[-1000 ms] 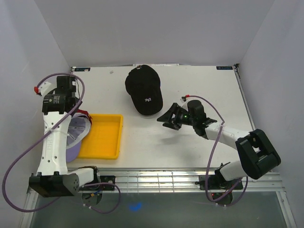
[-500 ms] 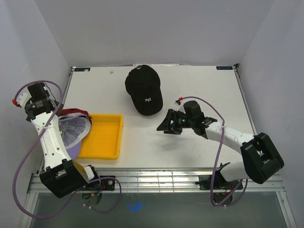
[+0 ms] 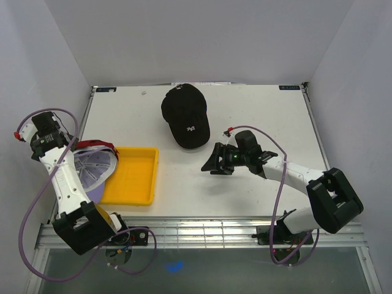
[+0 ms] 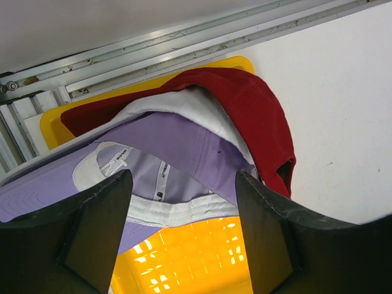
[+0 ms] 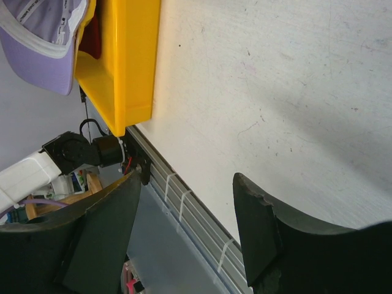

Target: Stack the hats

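My left gripper (image 4: 184,187) is open, fingers wide apart with nothing between them. It sits above the cap pile, at the far left of the top view. The pile is at the left end of the yellow tray (image 3: 133,177), lower left of the table (image 3: 263,116). The lavender cap (image 4: 184,150) is uppermost with its inside facing up. The white cap (image 4: 184,105) is next under it, and the red cap (image 4: 251,104) is outermost. In the left wrist view the pile fills the centre and the tray mesh shows at the bottom.

My right gripper (image 3: 214,160) is also open and empty. It is low over bare table at mid-frame, pointing left toward the tray. The black cap (image 3: 185,116) lies alone at upper centre, just above the right gripper and apart from it, brim toward the bottom of the frame, well apart from the pile.
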Robot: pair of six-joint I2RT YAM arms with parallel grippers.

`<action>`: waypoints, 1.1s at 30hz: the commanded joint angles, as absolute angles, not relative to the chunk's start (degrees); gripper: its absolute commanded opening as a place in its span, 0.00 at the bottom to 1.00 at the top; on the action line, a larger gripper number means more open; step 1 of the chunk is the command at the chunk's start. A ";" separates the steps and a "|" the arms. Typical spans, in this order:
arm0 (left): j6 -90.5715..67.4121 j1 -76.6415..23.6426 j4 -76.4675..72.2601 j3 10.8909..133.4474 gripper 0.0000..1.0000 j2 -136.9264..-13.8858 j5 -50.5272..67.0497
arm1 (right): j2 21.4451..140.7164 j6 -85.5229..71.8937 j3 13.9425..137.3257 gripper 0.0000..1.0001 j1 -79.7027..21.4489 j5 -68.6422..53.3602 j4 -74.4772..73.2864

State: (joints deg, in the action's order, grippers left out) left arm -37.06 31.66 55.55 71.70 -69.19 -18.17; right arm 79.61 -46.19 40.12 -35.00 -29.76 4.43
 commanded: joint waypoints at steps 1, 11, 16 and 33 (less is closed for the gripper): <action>-34.81 31.99 53.79 70.93 0.79 -67.94 -19.51 | 80.59 -45.26 40.87 0.68 -35.33 -31.02 6.42; -31.73 31.99 53.53 70.75 0.82 -64.51 -25.75 | 81.30 -45.35 41.05 0.67 -36.12 -30.85 6.24; -31.29 33.05 53.00 67.25 0.84 -63.55 -27.07 | 81.30 -45.26 41.22 0.67 -36.82 -30.67 5.80; -31.55 37.62 50.01 62.84 0.86 -63.10 -24.08 | 79.37 -42.98 41.92 0.67 -37.79 -29.79 1.49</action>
State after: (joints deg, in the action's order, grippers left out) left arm -31.90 36.97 51.55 63.09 -64.05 -24.62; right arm 80.95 -44.29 40.12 -37.32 -30.04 2.02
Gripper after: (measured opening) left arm 0.856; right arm 0.668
